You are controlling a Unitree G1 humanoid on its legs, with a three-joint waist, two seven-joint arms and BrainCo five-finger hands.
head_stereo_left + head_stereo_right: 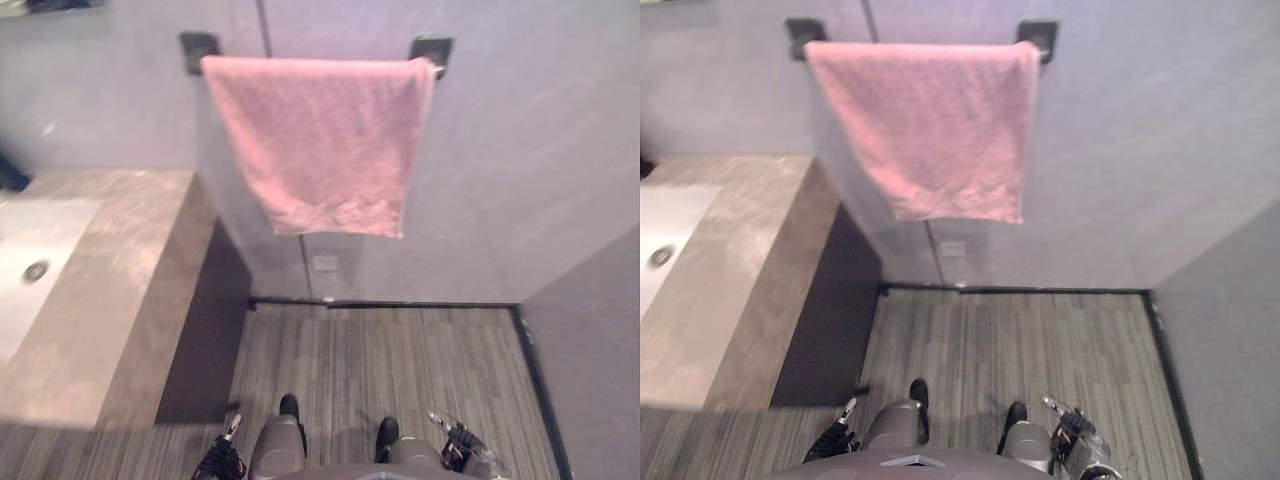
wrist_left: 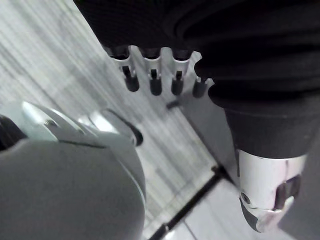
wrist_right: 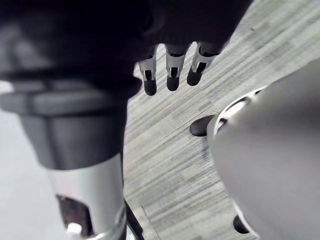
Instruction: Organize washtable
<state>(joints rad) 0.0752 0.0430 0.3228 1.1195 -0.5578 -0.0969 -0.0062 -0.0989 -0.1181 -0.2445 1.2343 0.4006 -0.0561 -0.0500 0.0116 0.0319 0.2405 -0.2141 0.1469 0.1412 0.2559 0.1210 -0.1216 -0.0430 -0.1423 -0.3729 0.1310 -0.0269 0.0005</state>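
Towel (image 1: 320,140) pink, over wall bar (image 1: 430,50); left hand (image 2: 152,75), right hand (image 3: 170,72) relaxed.

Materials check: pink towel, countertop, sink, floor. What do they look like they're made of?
The pink towel looks like terry-type cloth: matte, nubby, hanging limp. The countertop looks like a stone or stone-look slab: mottled beige-grey with a slight sheen. The sink is white and smooth, probably glazed ceramic. The floor has grey streaky planks, wood-look; whether laminate, vinyl or tile is unclear.

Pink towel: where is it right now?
In the eye views the pink towel hangs over the black-bracketed rail on the wall ahead, right of the stone counter and its sink.
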